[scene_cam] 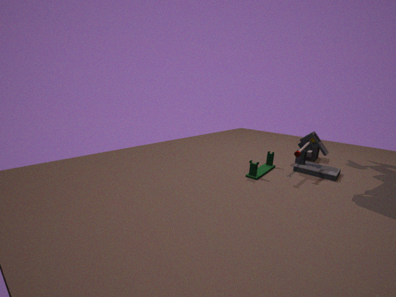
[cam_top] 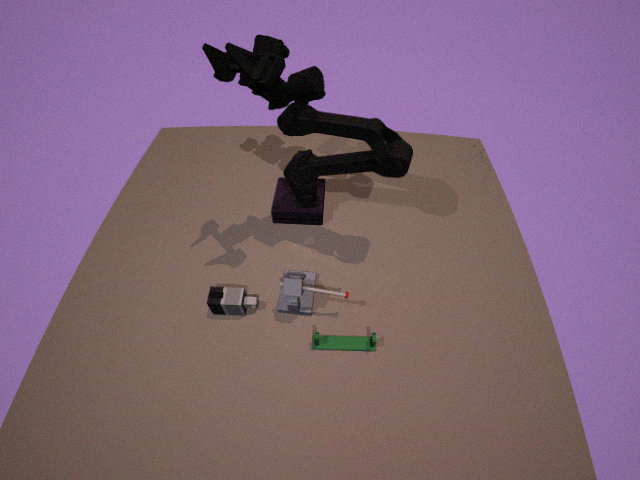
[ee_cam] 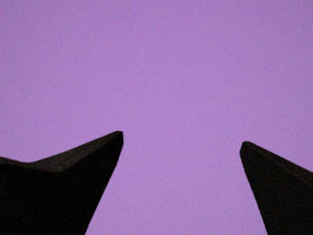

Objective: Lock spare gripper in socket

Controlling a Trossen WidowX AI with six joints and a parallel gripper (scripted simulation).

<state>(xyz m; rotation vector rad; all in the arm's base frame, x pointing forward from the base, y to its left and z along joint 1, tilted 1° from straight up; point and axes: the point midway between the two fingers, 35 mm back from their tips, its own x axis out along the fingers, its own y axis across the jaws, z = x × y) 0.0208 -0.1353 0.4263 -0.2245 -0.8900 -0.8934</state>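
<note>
The grey mount [cam_top: 296, 298] stands on the table in front of the arm's base. Its white lock pin [cam_top: 329, 292] [scene_cam: 302, 149] with a red tip sits through the socket and sticks out to the right in the top view. The spare gripper [cam_top: 230, 301], a black and grey block with a small grey spigot, lies on the table just left of the mount. My gripper [cam_top: 217, 56] [ee_cam: 183, 143] is open and empty, raised high above the table and far from these parts; the wrist view shows only the two dark fingers against the purple background.
A green cradle [cam_top: 343, 342] [scene_cam: 260, 169] with two upright posts lies on the table in front of the mount's right side. The arm's dark base block [cam_top: 298, 206] stands behind the mount. The table edge [scene_cam: 127, 147] runs across the exterior view.
</note>
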